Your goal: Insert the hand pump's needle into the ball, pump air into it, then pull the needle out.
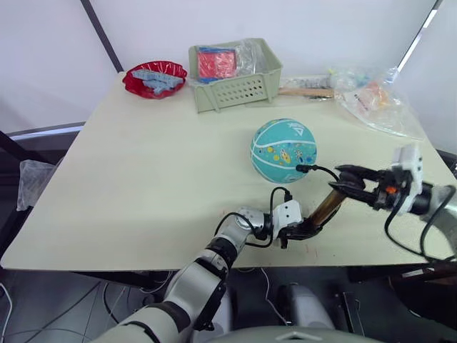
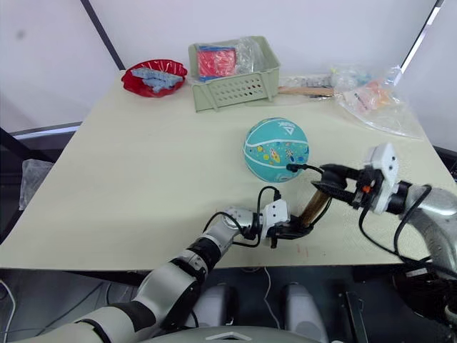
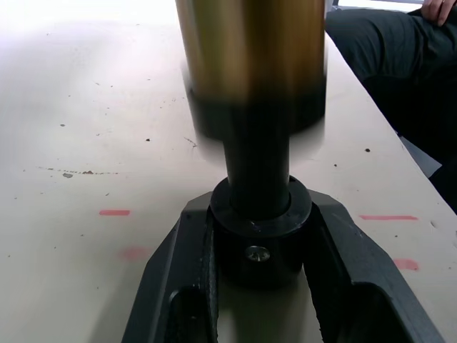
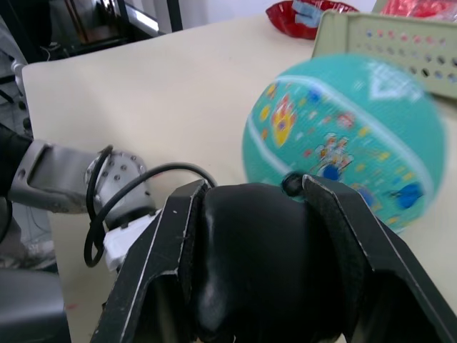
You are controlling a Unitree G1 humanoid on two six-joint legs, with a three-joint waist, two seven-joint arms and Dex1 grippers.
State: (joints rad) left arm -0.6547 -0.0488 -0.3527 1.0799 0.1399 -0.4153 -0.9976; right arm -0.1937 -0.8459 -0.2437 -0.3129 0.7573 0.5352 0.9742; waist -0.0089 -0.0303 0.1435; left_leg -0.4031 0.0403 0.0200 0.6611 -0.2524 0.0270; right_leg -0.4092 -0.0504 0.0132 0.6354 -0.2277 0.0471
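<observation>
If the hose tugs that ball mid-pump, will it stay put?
Probably not. The ball is round and sits free on the flat table with nothing bracing it, so it would likely roll. It looks like light rubber, so the thin hose at its side might shift it.

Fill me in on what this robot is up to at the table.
The robot is holding the hand pump between both arms, tilted just in front of the ball. The left gripper is shut on the pump's lower black end, and the right gripper is shut on its black handle at the top. The thin hose runs from the pump to the near side of the ball, where the needle meets it. The ball rests on the table.
</observation>
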